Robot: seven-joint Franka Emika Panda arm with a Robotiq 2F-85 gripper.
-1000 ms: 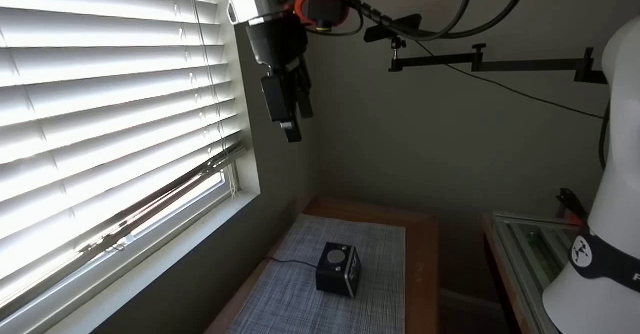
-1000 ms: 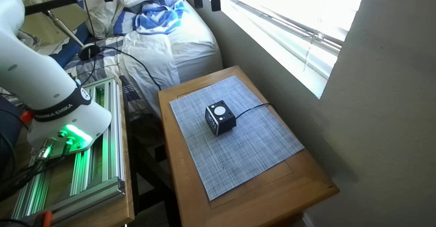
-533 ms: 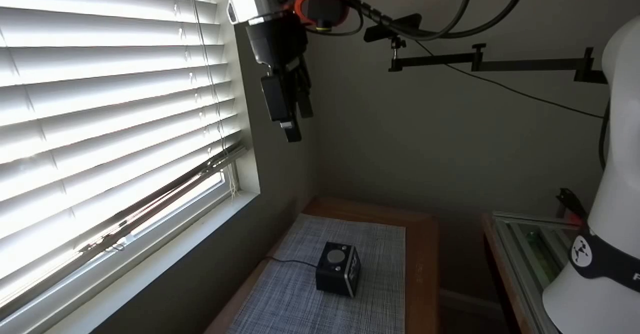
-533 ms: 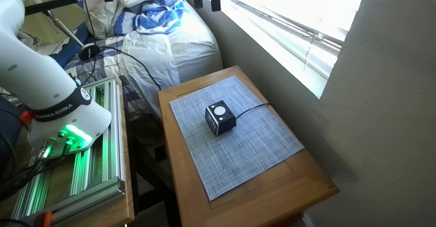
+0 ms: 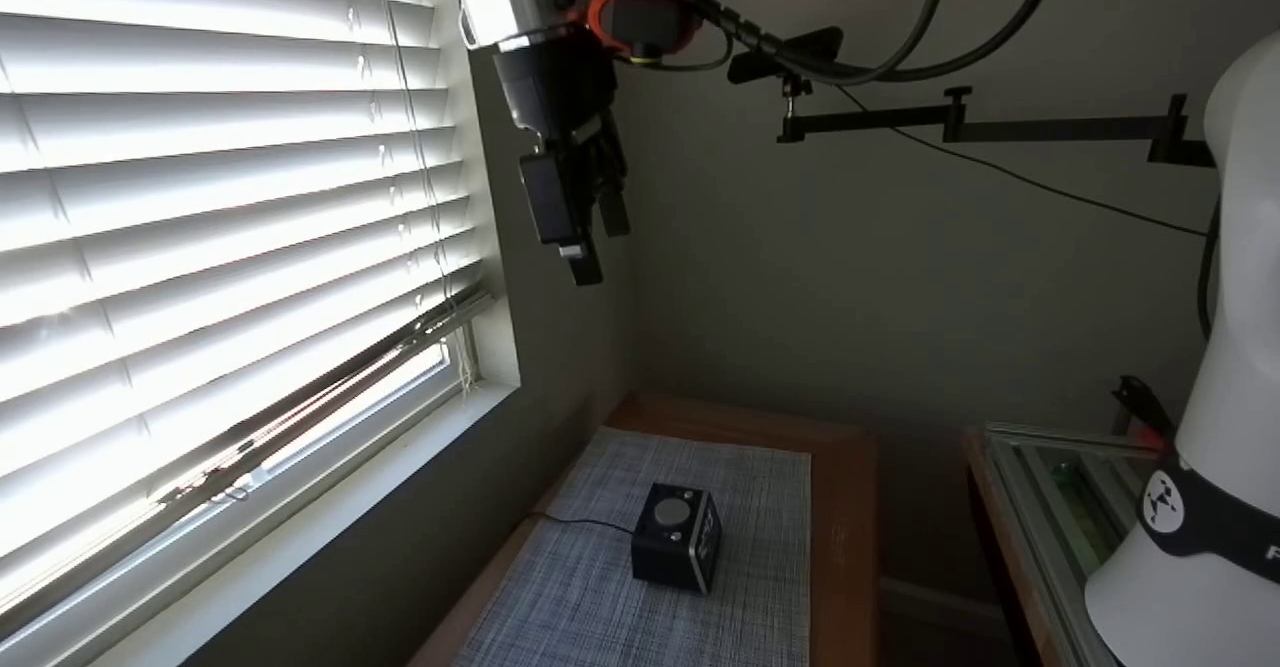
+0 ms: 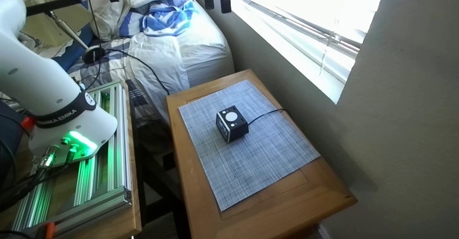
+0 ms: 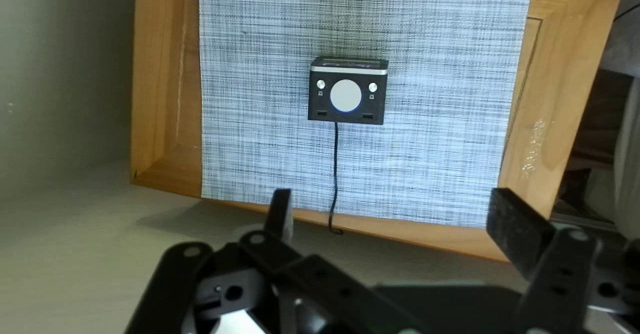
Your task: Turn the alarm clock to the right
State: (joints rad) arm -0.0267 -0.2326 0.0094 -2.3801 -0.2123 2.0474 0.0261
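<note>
The alarm clock, a small black box with a round light button on top, sits upright on the woven mat. It shows in both exterior views (image 5: 660,557) (image 6: 239,129) and in the wrist view (image 7: 352,116). In the wrist view its face points toward the top of the picture. Its thin dark cord (image 7: 335,169) runs from its back over the wooden table's edge. My gripper (image 5: 600,254) is high above the table, apart from the clock. It also shows at the top of an exterior view (image 6: 217,8). In the wrist view the fingers (image 7: 391,199) are wide apart with nothing between them.
The grey mat (image 6: 258,167) lies on a wooden table (image 6: 294,210). A window with blinds (image 5: 220,197) and its sill (image 5: 400,477) stand close beside the gripper and table. A bed (image 6: 204,56) and the robot's base stand (image 6: 122,138) are near the table.
My gripper has shifted very slightly, a little lower in an exterior view. The clock and its cord have not moved.
</note>
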